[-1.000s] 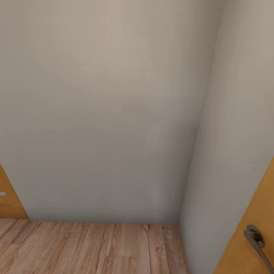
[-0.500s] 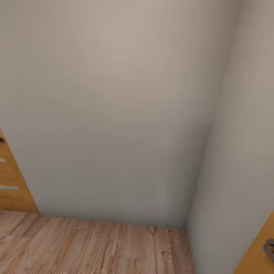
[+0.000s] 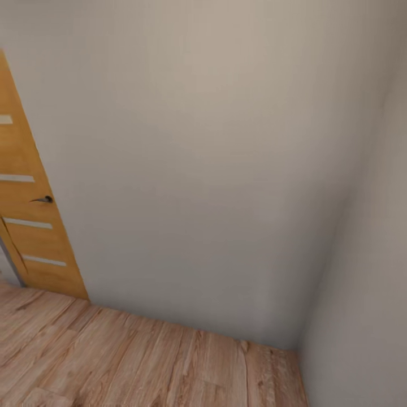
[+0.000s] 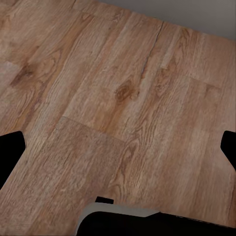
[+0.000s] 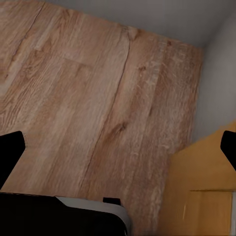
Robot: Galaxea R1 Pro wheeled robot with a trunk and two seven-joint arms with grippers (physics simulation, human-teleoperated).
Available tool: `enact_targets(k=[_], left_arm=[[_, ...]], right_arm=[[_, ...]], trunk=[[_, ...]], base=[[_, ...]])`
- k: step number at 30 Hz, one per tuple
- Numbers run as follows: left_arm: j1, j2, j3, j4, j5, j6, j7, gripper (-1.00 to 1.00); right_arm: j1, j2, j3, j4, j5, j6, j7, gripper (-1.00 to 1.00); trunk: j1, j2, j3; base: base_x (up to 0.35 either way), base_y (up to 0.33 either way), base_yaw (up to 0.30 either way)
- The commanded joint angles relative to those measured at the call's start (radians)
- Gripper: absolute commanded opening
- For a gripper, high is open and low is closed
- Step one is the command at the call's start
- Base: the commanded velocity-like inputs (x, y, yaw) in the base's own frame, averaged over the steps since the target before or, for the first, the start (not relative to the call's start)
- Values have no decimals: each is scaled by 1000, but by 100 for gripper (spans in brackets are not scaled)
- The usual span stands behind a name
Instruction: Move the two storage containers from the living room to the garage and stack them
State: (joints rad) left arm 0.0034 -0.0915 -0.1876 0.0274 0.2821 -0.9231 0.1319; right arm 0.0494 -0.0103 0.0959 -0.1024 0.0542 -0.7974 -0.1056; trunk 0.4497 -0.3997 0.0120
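Wooden door (image 3: 28, 215) now shows more at left; both hands spread, empty.

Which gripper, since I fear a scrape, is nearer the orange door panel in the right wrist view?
Right: the door panel lies just beside the right gripper; the left gripper hangs over plank floor, farther off.

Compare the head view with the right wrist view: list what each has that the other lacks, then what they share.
Head view alone: an orange wooden door with pale inlaid strips and a small dark handle, standing at the left.

Right wrist view alone: the right gripper, its dark fingertips spread wide with nothing between them, and an orange wooden panel beside the wall.

Shared: the light wood plank floor and the corner of pale grey walls.
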Motion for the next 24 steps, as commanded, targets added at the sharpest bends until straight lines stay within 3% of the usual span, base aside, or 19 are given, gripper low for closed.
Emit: enact_targets(k=[1, 24], left_arm=[[0, 0, -9, 2, 4, -3, 6, 100], [0, -1, -9, 2, 4, -3, 6, 100]], right_arm=[[1, 0, 7, -2, 6, 1, -11, 100], [1, 0, 7, -2, 6, 0, -9, 100]], trunk=[[0, 0, 0], [0, 0, 0]], base=[[0, 0, 293], [0, 0, 293]])
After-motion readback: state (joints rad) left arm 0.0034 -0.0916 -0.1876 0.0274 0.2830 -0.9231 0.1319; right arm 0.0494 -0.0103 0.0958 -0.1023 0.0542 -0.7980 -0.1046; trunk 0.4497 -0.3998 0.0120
